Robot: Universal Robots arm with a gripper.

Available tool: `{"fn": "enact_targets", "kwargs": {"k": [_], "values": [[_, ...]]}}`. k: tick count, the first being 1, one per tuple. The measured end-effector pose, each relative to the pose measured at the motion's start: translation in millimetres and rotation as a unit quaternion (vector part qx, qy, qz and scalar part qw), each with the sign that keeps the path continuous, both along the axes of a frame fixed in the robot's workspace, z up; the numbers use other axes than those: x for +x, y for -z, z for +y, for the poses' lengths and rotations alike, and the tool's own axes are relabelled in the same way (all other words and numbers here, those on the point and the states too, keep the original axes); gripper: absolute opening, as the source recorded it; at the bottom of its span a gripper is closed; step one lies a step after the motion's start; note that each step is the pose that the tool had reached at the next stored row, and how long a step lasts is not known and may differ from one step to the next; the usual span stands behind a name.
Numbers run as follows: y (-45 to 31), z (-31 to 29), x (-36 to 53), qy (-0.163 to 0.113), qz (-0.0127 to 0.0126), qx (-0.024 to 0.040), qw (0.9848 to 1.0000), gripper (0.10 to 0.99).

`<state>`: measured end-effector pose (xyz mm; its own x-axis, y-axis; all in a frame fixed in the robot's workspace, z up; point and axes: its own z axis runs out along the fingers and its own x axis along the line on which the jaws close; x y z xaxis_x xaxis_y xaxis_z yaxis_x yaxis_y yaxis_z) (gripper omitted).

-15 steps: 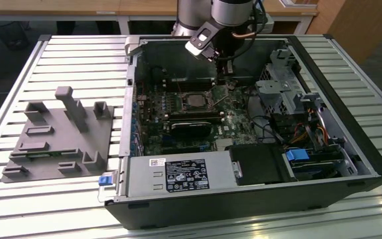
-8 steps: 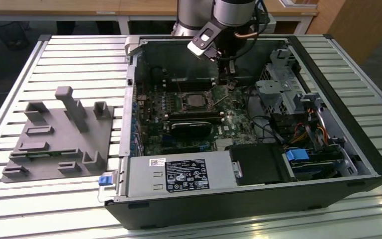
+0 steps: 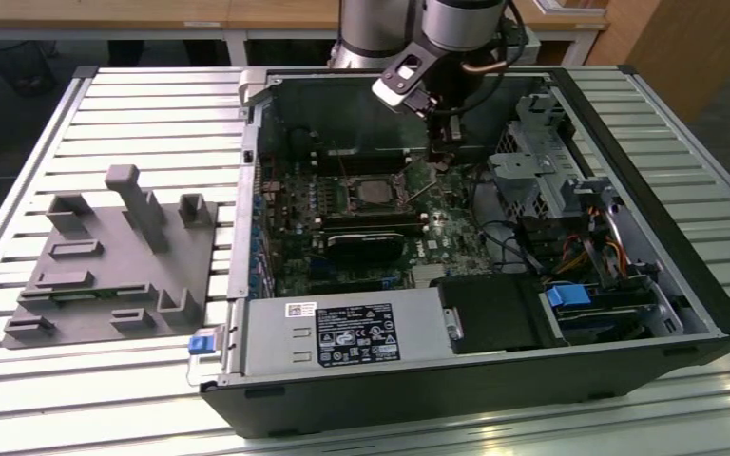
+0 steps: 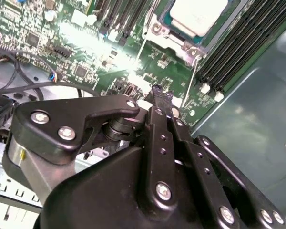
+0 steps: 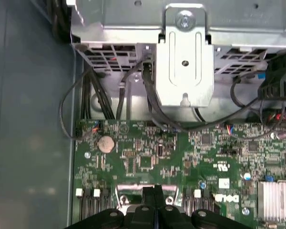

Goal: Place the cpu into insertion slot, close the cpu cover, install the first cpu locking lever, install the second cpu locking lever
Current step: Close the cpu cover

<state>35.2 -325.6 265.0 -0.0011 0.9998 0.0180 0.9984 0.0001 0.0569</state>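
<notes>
The cpu point(image 4: 200, 14) lies pale and flat in the insertion slot point(image 3: 350, 201) on the green board inside the open computer case. The cpu cover point(image 4: 156, 29), a metal frame, lies around the chip's edges. Thin metal lever rods run from the socket's corners over the open board toward my gripper. My gripper point(image 3: 439, 169) hangs just over the board, to the exterior view's right of the socket. Its black fingertips point(image 5: 151, 193) are pressed together, and I see nothing between them. In the second wrist view the gripper point(image 4: 160, 93) ends a short way from the socket's corner.
A black fan cooler point(image 3: 365, 249) sits just in front of the socket. A metal drive cage point(image 5: 185, 62) and loose cables point(image 5: 148, 95) stand beyond the fingertips. The power supply point(image 3: 339, 334) fills the case's front. A grey fixture block point(image 3: 111, 256) rests on the slatted table at the exterior view's left.
</notes>
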Motion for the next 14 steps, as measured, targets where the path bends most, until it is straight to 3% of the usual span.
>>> {"fn": "enact_targets", "kwargs": {"k": [14], "values": [[8.4, 2.5, 18.9, -0.002, 0.0081, -0.0001, 1.0000, 0.106]]}}
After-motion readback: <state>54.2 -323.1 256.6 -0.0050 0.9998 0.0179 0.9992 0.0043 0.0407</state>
